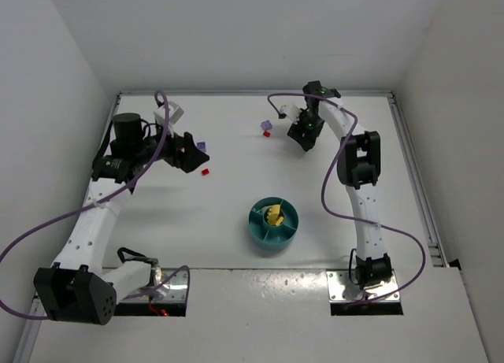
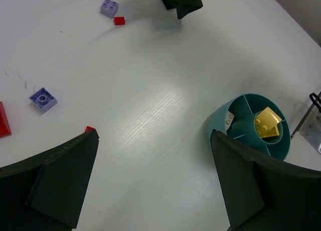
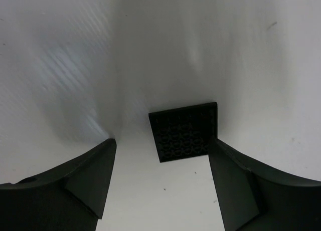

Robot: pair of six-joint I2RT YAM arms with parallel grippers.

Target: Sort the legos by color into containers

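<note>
The round teal dish [image 1: 273,238] stands near the middle of the table's front edge, with a yellow lego [image 1: 273,216] in its centre well; it also shows in the left wrist view [image 2: 220,131], where a pale piece [image 2: 229,119] lies in a wedge beside the yellow lego [image 2: 268,123]. My left gripper [image 1: 187,152] [image 2: 153,136] is open and empty above the table, near a red lego [image 1: 205,172] [image 2: 90,129] and a lilac lego [image 2: 43,99]. My right gripper [image 1: 303,135] [image 3: 161,146] is open, low over a flat black lego plate [image 3: 184,131] that lies close to its right finger.
A second lilac lego [image 1: 267,126] [image 2: 109,7] and a small red one [image 1: 266,133] [image 2: 119,20] lie just left of the right gripper. Another red piece [image 2: 4,121] sits at the left wrist view's left edge. White walls enclose the table.
</note>
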